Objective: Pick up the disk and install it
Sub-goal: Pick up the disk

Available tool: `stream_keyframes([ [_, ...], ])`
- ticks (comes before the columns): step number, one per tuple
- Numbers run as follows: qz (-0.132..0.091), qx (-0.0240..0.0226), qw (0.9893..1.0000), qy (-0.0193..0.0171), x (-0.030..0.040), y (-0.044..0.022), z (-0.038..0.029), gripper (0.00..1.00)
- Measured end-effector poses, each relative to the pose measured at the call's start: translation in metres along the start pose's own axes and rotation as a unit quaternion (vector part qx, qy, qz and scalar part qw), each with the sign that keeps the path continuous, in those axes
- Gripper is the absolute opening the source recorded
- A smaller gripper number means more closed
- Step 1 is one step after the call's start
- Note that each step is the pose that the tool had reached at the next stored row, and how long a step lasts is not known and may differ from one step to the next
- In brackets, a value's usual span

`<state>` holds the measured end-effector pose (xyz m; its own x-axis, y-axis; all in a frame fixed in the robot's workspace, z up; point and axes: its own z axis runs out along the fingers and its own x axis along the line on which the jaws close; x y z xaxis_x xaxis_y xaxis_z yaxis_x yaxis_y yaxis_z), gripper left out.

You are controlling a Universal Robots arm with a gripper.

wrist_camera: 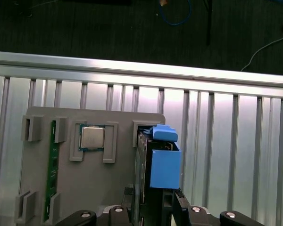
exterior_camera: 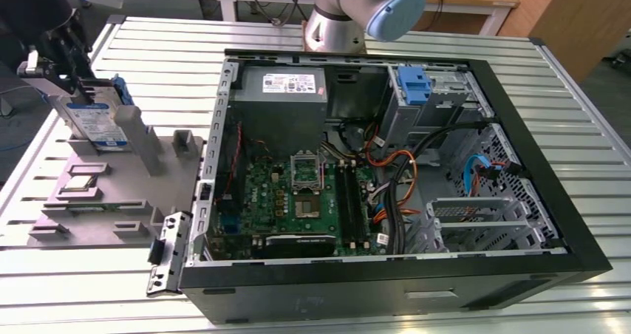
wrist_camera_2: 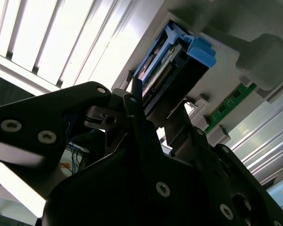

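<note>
Pincer [wrist_camera_2: 159, 101] at upright disk [wrist_camera: 164, 168] (blue-framed), standing in grey holder [wrist_camera: 114, 183]

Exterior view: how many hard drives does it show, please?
1. The flat silver hard drive with a blue frame stands upright in the grey holder at the exterior view's left. Others may hide inside the black case.

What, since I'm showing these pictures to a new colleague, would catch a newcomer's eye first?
The open computer case sits in the middle of the exterior view, its green board and cables exposed. At that view's left, the disk stands upright in a grey holder, with the hand right at it.
</note>
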<state>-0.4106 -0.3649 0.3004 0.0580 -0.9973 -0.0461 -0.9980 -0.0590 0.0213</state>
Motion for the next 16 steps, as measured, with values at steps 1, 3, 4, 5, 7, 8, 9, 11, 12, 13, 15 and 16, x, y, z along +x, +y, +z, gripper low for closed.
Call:
stream_keyframes([
  [1,0.0,0.0,1.0,0.0,0.0,0.0,-0.0005,0.45],
  [3,0.0,0.0,1.0,0.0,0.0,0.0,-0.0011,0.45],
  [4,0.0,0.0001,1.0,0.0,0.0,0.0,-0.0011,0.45],
  [5,0.0,0.0001,1.0,0.0,-0.0001,0.0,-0.0012,0.45],
  [7,0.0,0.0,1.0,0.0,-0.0007,-0.0001,-0.0013,0.45],
  [8,0.0,0.0,1.0,0.0,-0.0009,-0.0001,-0.0012,0.45],
  [9,0.001,0.0,1.0,0.0,-0.001,0.0,-0.0012,0.45],
  [11,0.002,0.0,1.0,0.0,-0.001,0.0,-0.0012,0.45],
  [12,0.002,0.0001,1.0,0.0,-0.0011,0.0,-0.0011,0.45],
  [13,0.002,0.0001,1.0,0.0,-0.0011,-0.0001,-0.0011,0.45],
  [15,0.002,0.0001,1.0,0.0,-0.0011,-0.0001,-0.0011,0.45],
  [16,0.002,0.0001,1.0,0.0,-0.0011,-0.0001,-0.0011,0.45],
])
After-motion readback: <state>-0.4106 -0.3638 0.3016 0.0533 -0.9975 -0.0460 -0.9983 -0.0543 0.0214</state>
